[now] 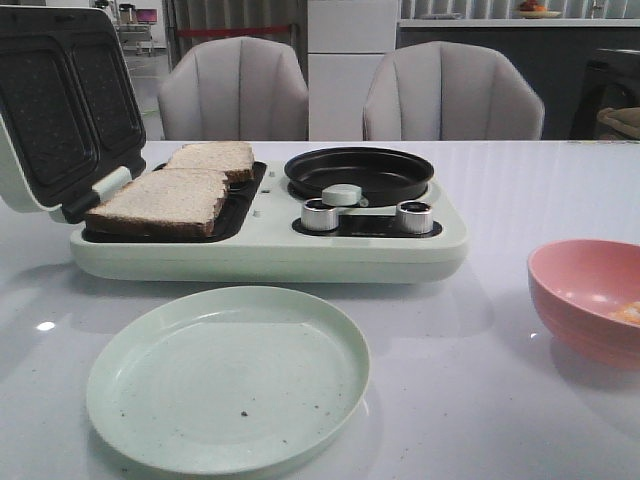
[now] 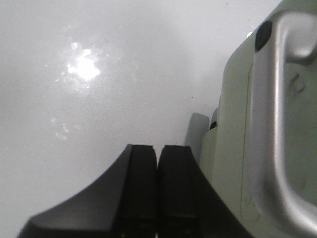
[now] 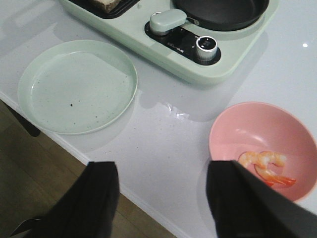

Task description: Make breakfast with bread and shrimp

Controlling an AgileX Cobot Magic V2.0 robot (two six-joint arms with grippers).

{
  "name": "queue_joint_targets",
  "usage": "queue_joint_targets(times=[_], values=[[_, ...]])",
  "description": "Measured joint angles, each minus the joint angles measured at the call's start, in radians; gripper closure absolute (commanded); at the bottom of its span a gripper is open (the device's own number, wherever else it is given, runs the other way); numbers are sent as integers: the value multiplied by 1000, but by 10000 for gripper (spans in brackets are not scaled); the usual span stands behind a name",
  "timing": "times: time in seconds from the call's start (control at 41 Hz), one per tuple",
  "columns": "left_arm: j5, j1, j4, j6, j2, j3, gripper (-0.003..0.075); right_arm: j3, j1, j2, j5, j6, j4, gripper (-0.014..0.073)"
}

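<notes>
Resting side by side on the dark grill plate of the pale green breakfast maker [image 1: 270,255], the two slices of bread [image 1: 160,200] lie under its raised lid [image 1: 60,105], with a black pan [image 1: 358,172] to their right. A green plate [image 1: 228,378] sits on the white table [image 1: 480,400] in front. The shrimp [image 3: 265,166] lie in the pink bowl [image 3: 257,131]. The left claw [image 2: 157,193] is pressed closed beside the maker's lid handle [image 2: 277,119]; the right claw [image 3: 161,198] is spread wide, empty.
</notes>
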Motion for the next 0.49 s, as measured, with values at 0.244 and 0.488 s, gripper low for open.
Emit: queue_joint_targets(times=[0.244,0.488], values=[[25,-74,-8,25,54,-63,619,0,0,0,0,1,0,102],[50,-120,-17,86,54,-63,619,0,0,0,0,1,0,102]])
